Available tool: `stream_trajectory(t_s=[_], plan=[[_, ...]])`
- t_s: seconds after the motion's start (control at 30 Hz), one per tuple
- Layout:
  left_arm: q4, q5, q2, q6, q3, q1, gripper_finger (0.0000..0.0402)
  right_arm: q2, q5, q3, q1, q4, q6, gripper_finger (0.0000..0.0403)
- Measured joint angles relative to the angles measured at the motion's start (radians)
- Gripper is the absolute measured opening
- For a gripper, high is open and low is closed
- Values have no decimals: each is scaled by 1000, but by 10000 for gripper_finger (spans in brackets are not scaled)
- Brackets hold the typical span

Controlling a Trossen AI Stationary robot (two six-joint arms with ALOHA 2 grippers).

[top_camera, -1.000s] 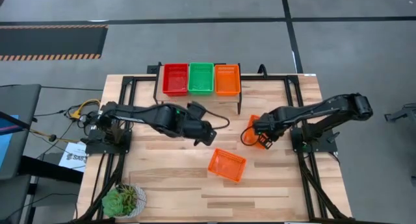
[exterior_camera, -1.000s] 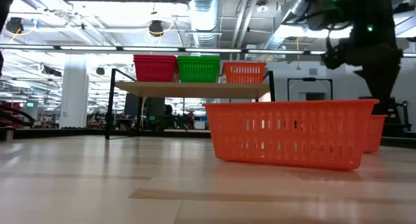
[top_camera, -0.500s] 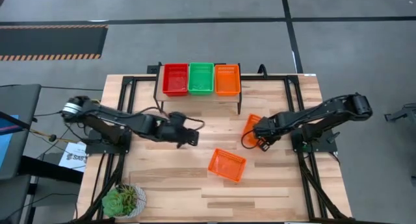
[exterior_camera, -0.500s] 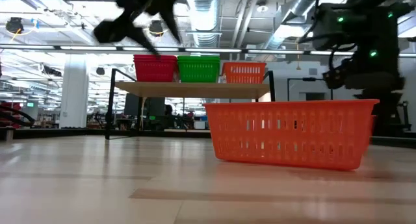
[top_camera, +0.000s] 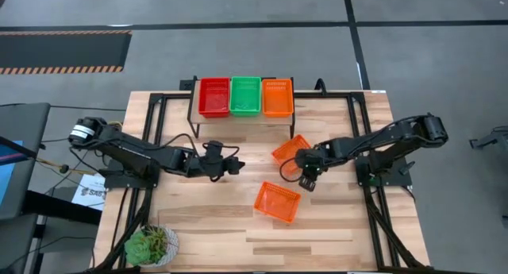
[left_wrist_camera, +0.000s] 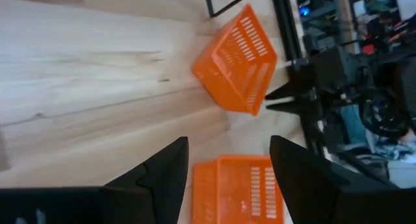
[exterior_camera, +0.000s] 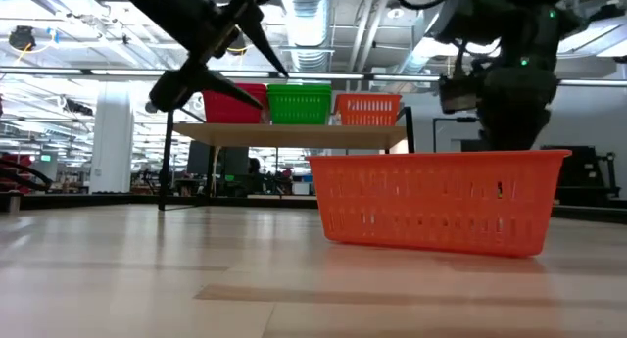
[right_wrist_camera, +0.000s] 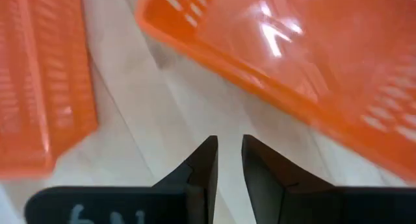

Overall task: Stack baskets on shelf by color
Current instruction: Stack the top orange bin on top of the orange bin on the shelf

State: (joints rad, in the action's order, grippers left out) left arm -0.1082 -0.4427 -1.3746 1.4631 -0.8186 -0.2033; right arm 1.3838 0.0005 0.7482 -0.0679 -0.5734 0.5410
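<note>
A: My right gripper (top_camera: 305,181) sits just beside the tilted orange basket (top_camera: 290,150) in front of the shelf (top_camera: 193,109), fingers nearly pressed together, pinching nothing.

B: And the left gripper (top_camera: 236,165)?

A: Spread open, also in front of the shelf, facing that basket. A second orange basket (top_camera: 277,202) lies farther from the shelf. On the shelf I see red (top_camera: 213,96), green (top_camera: 245,95) and orange (top_camera: 277,97) baskets side by side.

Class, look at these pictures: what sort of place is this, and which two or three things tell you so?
Probably a robotics lab or industrial workshop. Two dark robot arms are bolted to a wooden worktable; bare ceiling ducts and strip lights show overhead; hazard-striped matting lies on the grey floor.
</note>
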Motion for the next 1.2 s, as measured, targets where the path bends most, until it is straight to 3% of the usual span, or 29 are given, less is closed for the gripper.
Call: stream_trajectory(t_s=[0.17,0.3,0.37,0.53,0.67,0.8,0.93,1.2], plan=[[52,-21,-28,15,0,11,203,-50,40,83,10,-281,43,93],[95,-26,-34,-18,0,19,203,-59,302,131,23,-461,196,93],[96,-37,-34,-30,-1,24,203,-52,400,138,50,-505,253,93],[109,-37,-34,-76,-1,41,203,-9,439,112,161,-503,256,93],[103,-36,-34,-99,-1,53,203,45,399,97,229,-423,191,93],[113,-34,-34,-127,-1,61,203,93,220,106,244,-280,83,93],[116,-34,-34,-146,-1,74,203,117,92,128,207,-140,8,93],[121,-38,-34,-147,-1,109,203,107,-2,190,130,113,-256,93]])
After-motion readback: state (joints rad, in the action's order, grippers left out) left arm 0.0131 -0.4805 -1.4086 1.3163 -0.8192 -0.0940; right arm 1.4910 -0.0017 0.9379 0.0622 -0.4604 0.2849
